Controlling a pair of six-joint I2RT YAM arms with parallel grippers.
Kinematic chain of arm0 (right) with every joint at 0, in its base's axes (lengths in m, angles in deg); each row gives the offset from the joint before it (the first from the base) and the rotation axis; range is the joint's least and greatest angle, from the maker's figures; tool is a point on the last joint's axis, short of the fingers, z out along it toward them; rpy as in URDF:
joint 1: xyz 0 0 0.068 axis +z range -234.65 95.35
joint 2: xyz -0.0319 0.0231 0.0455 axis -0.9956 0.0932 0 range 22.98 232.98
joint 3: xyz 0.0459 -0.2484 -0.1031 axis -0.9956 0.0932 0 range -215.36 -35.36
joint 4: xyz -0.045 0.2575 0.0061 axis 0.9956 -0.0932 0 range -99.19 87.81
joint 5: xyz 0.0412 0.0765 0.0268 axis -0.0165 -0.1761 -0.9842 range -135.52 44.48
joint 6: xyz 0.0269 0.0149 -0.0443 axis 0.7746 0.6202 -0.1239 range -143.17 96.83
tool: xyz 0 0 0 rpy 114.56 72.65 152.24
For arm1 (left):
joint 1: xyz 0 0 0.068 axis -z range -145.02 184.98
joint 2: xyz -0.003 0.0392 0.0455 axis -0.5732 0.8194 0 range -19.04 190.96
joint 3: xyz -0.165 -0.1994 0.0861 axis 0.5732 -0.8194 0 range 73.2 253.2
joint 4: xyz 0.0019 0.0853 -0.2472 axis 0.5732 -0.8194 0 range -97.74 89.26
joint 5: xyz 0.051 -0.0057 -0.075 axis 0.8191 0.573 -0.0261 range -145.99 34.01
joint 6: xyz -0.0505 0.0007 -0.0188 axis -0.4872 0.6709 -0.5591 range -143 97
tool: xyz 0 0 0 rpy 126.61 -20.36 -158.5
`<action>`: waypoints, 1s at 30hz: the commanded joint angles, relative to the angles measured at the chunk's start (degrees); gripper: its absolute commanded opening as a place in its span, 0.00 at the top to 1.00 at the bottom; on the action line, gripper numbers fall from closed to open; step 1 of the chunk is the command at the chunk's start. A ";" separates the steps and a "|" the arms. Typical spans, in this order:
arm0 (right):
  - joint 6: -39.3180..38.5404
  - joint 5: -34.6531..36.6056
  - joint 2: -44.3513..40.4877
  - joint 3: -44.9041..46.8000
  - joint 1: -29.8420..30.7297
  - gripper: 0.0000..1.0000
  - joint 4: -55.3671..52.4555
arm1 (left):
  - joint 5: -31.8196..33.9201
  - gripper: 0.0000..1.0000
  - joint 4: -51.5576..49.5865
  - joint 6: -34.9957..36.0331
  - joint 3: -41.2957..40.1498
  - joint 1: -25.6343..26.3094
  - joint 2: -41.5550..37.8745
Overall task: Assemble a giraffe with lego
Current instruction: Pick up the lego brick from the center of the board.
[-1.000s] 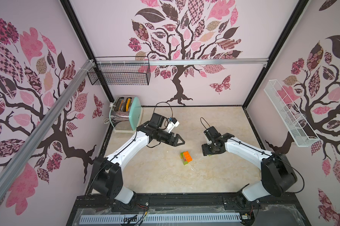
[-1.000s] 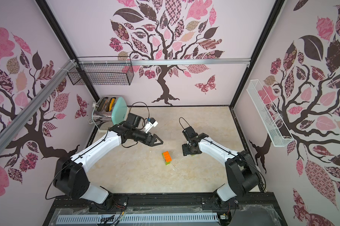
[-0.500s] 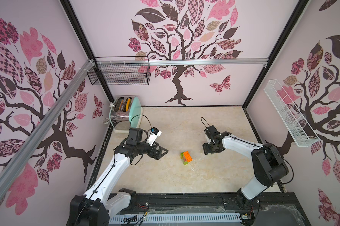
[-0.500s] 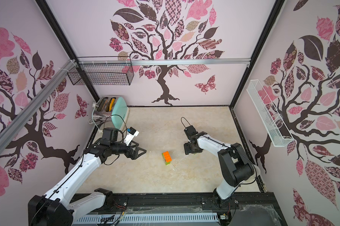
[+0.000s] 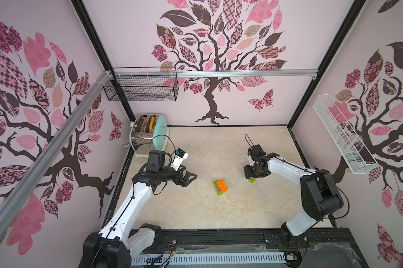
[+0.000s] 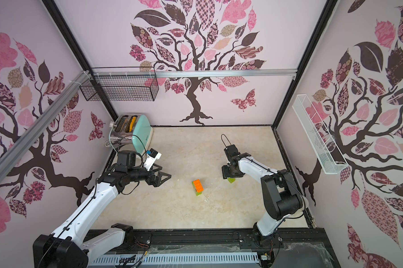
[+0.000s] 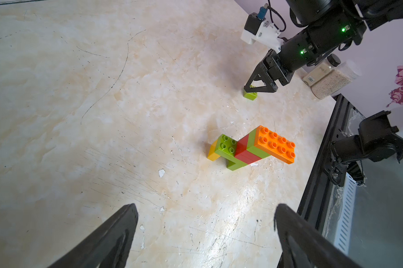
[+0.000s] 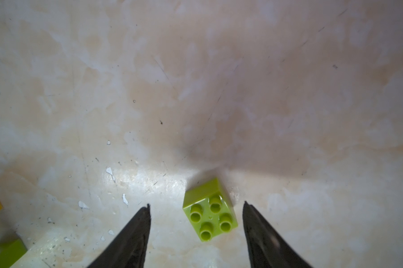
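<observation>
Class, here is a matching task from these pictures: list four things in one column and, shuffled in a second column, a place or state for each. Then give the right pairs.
Things
1. giraffe
2. loose green brick
3. left gripper
4. toaster

Place or state
A. in a far corner, beside the wall
B. open, holding nothing
C. between the open fingers of the right gripper, not clamped
D. standing upright between the two arms, orange brick on top

Pairs: 1-D, 2-C, 3-B, 4-A
</observation>
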 commanded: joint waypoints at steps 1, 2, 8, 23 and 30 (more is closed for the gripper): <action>-0.76 -0.91 2.31 -1.40 -0.06 0.34 -0.46 | -1.01 0.02 0.96 1.06 -0.52 -0.26 -0.82; -0.67 -1.09 3.01 -1.15 0.01 0.34 -0.54 | -0.99 0.02 0.96 1.02 -0.50 -0.29 -0.82; -0.29 -2.31 4.18 -0.66 0.00 0.41 -1.47 | 0.16 0.02 0.66 1.73 -0.49 -0.54 -1.00; 0.53 -2.99 -0.94 -1.19 -0.02 0.49 -4.02 | -0.22 0.02 1.29 1.94 -0.98 -1.06 -0.85; -0.43 -3.32 3.65 -1.78 -0.01 0.43 -4.58 | -0.18 0.02 1.10 1.94 -0.79 -1.13 -0.83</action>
